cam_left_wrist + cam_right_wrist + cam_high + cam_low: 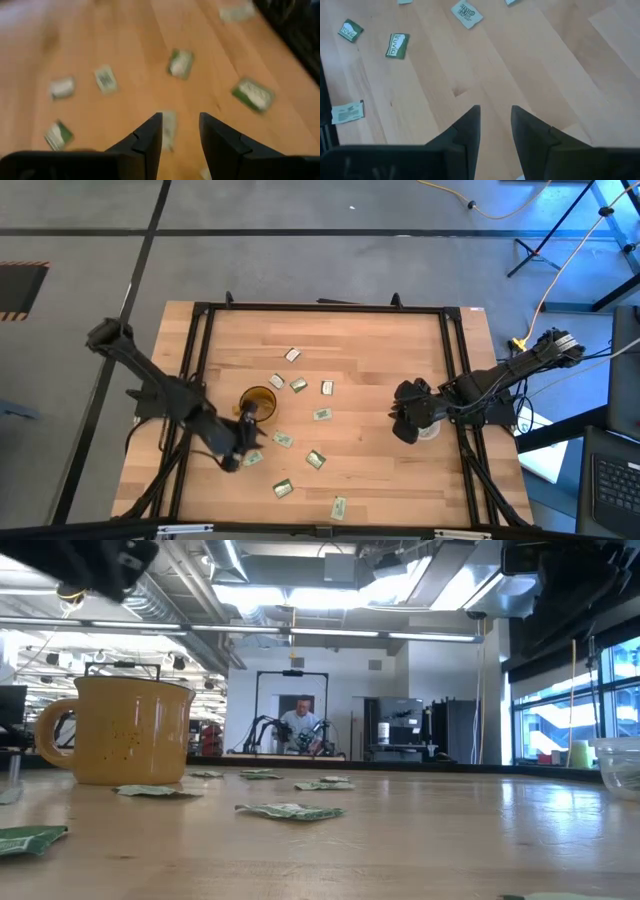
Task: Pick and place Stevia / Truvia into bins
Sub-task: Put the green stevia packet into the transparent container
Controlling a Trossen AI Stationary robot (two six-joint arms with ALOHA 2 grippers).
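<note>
- The left gripper (243,442) hung over the tabletop (370,360) near its left edge, just beside the amber mug (258,400), on the side toward the front edge.
- Its two dark fingers (150,137) stood apart, released, with nothing between them; in the left wrist view one sachet (169,129) lay on the wood directly beyond the gap.
- The right gripper (408,420) hovered near the right edge of the tabletop, just beside the clear cup (428,429), which the arm partly hid.
- Its fingers (468,127) were parted too, and only bare wood showed between them in the right wrist view.
- The green and white sachets (321,415) lay scattered flat across the middle of the tabletop, from near the mug toward the front edge: a few close behind the mug (292,355), one beside the left gripper (253,458), others nearer the front edge (338,506).
- I could not tell whether any sachet lay inside the mug or the cup.
- In the low view the mug (125,728) stood upright at the left with its handle turned outward, sachets (290,810) lay flat on the wood before it, and the cup's rim (622,762) showed at the far right.
- A person (300,727) sat well back in the room beyond the tabletop.
</note>
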